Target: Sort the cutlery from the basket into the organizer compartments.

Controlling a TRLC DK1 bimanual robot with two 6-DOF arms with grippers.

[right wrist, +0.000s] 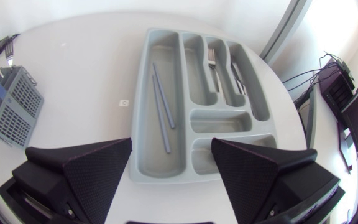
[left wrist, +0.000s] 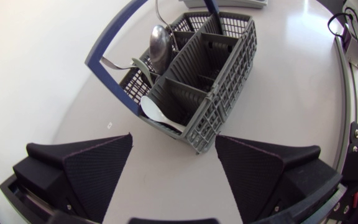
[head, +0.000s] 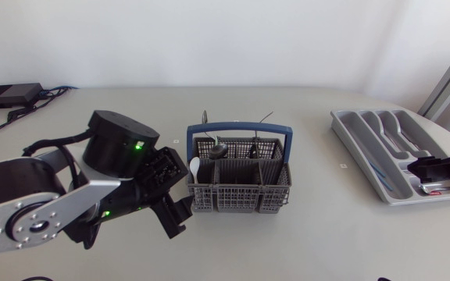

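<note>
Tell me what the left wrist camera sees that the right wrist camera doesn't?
Only the left wrist view looks down into the basket, where a spoon and a white utensil stand. Only the right wrist view shows two grey chopsticks and a fork lying in the organizer. Both show the basket on the table.

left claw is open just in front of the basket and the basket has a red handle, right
No, the handle is blue, not red; the left wrist view shows it. The left claw is open just in front of the basket, as you said.
</note>
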